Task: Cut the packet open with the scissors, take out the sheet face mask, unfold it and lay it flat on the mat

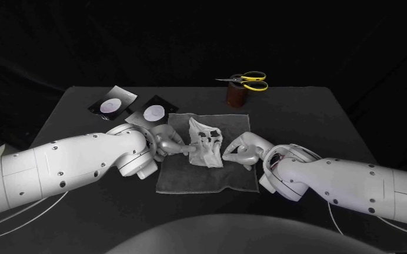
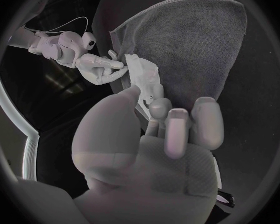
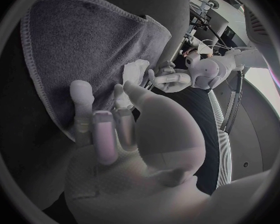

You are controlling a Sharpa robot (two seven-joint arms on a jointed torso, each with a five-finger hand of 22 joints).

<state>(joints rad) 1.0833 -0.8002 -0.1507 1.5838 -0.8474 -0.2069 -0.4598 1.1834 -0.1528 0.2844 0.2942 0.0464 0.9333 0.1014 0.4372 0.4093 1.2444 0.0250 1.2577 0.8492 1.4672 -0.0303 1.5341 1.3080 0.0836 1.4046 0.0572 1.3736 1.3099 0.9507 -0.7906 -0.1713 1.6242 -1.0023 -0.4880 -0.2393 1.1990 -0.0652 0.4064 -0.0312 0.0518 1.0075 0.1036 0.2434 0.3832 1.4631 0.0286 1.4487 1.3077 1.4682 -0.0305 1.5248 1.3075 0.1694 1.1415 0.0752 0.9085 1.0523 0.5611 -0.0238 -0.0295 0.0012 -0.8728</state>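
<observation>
In the head view the left hand [image 1: 170, 144] is covering one side edge of the sheet face mask [image 1: 204, 142], and the right hand [image 1: 240, 150] is covering the opposite one. The mask is held up crumpled, so its folds are hiding a part of its own surface. Mask and hands are together hiding the middle of the mat [image 1: 207, 177]. The print on the left packet [image 1: 113, 104] and the right packet [image 1: 153, 112] is too small for reading. How the scissors [image 1: 247, 80] are resting on the brown holder [image 1: 235, 96] is too small to tell.
</observation>
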